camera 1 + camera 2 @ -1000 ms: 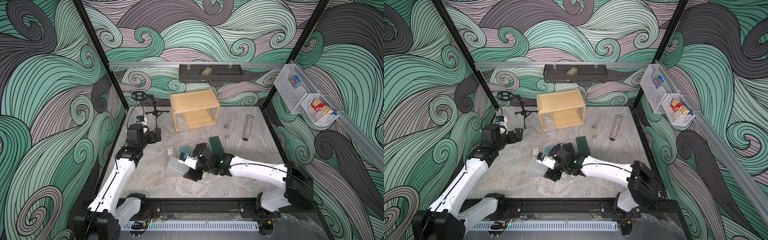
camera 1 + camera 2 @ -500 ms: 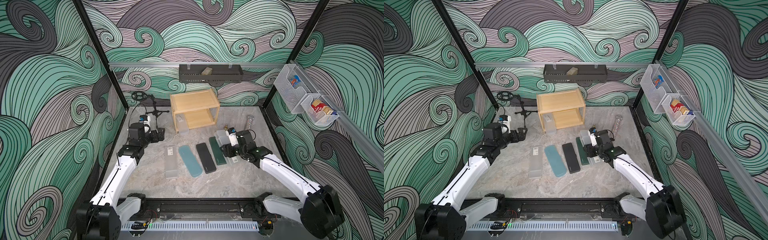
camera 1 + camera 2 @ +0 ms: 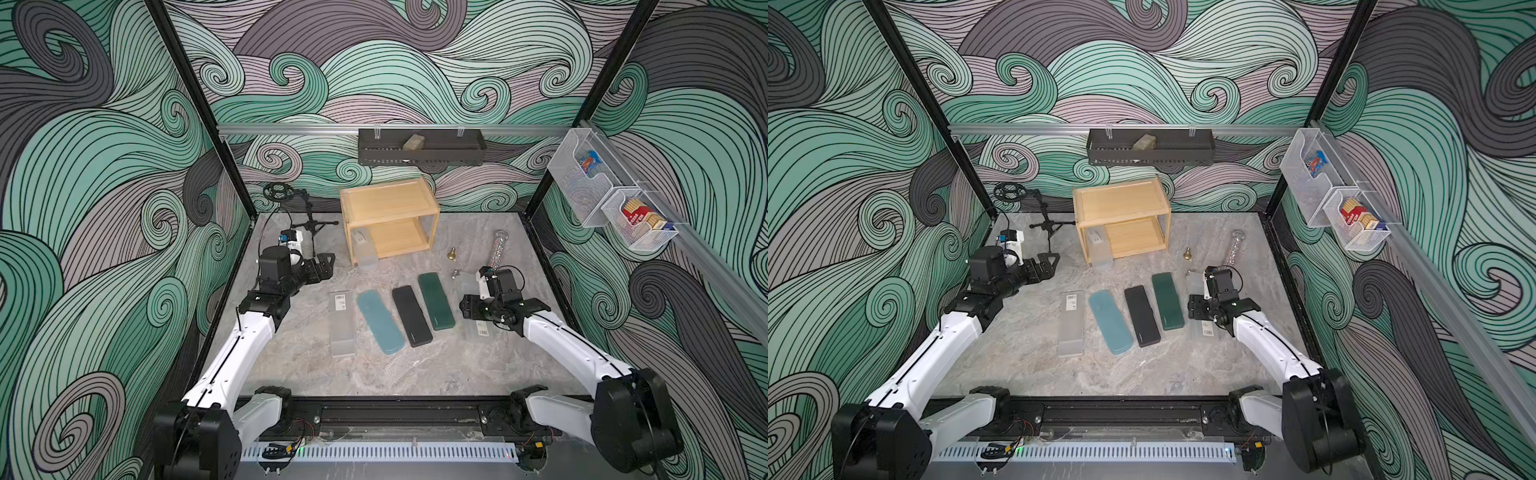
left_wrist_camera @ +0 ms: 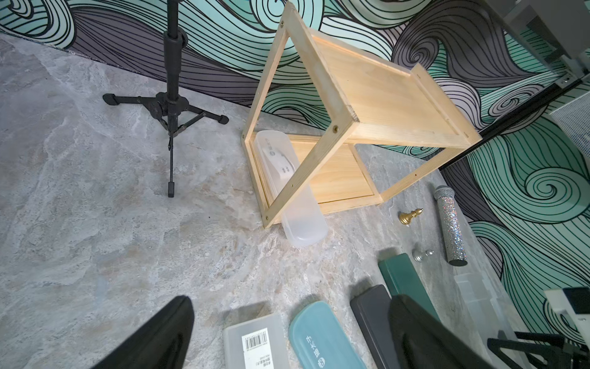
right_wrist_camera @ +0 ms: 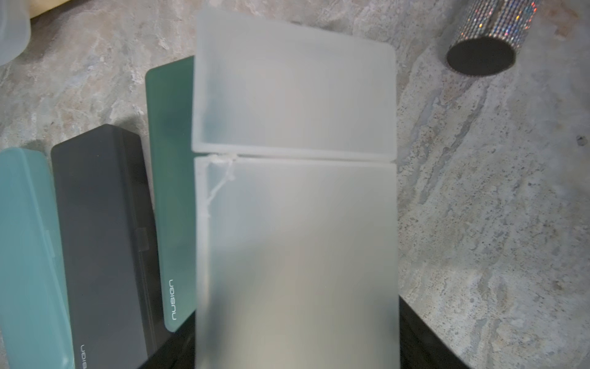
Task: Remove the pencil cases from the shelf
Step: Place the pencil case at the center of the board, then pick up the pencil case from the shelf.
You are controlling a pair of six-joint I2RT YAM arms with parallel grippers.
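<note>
Clearly the frosted translucent plastic pencil case [image 5: 297, 239] is the one in play. The right gripper [image 3: 470, 311] is clamped across its middle, low over the grey marbled table [image 3: 415, 374] and just beside the dark green opaque case [image 3: 435, 301]. It does not rest on the surface yet. Best to bring it down flat and parallel to the green one without riding onto its edge, release only once it sits, then lift straight up, clear of the small silver chess piece [image 3: 456, 274] and glittery cylindrical tube [image 3: 496, 251] behind.

Further along lie the black oblong case [image 3: 411, 316], the light teal-blue case [image 3: 380, 322] and a frosted barcode-stickered case [image 3: 343, 322]. One last rounded frosted case [image 4: 305, 223] pokes out of the lower tier of the light wooden two-tier shelf [image 3: 386, 201]. The left gripper [image 3: 324, 269], jaws spread wide and empty, hovers near it.
</note>
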